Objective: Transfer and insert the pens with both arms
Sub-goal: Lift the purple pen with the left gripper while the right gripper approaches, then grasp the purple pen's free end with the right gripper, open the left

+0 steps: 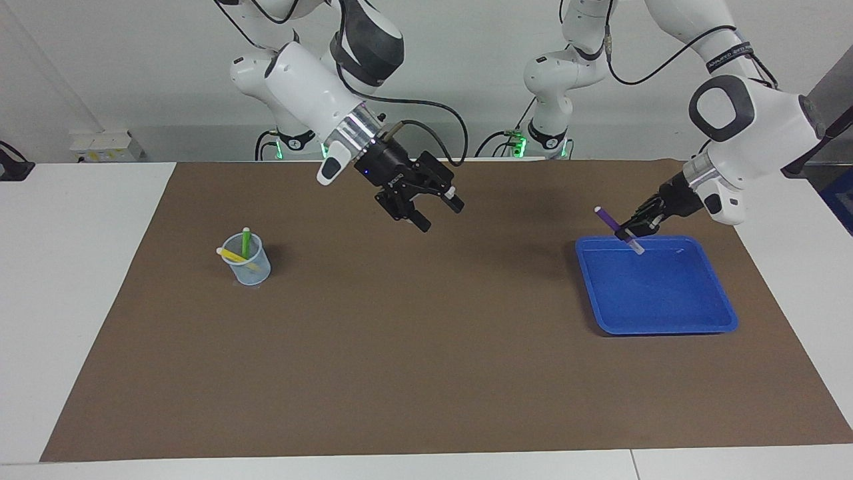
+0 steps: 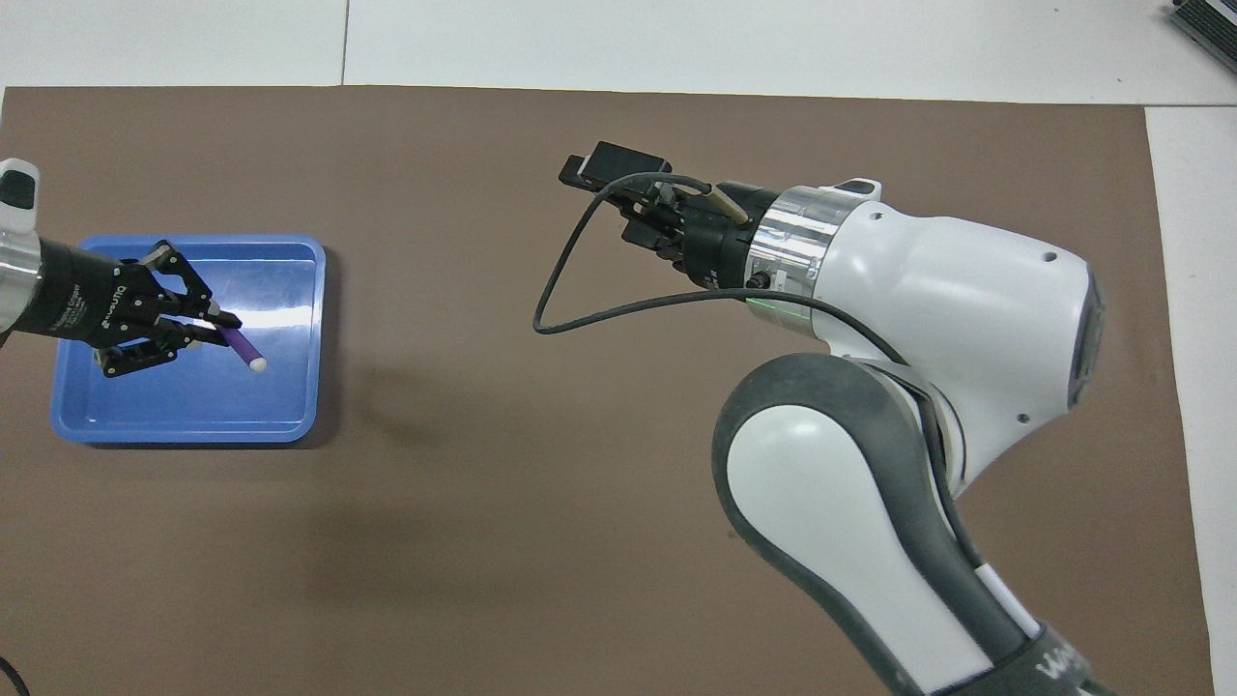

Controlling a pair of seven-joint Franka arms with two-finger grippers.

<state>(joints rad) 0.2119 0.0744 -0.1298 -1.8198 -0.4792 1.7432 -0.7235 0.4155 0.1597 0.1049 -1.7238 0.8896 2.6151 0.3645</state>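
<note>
Purple pen (image 1: 608,220): one, clamped in the left gripper (image 1: 630,233), tilted, pale end up, held over the single blue tray (image 1: 693,320) at the left arm's end of the brown mat (image 1: 426,373). Other two pens, green pen (image 1: 246,241) and yellow pen (image 1: 231,255), stand in the one clear cup (image 1: 248,265) toward the right arm's end. Right gripper (image 1: 436,213) hangs over bare mat mid-table, fingers apart, holding nothing, well apart from all three pens.

Robotics lab: arms (image 1: 313,87), matted table (image 1: 426,373)
</note>
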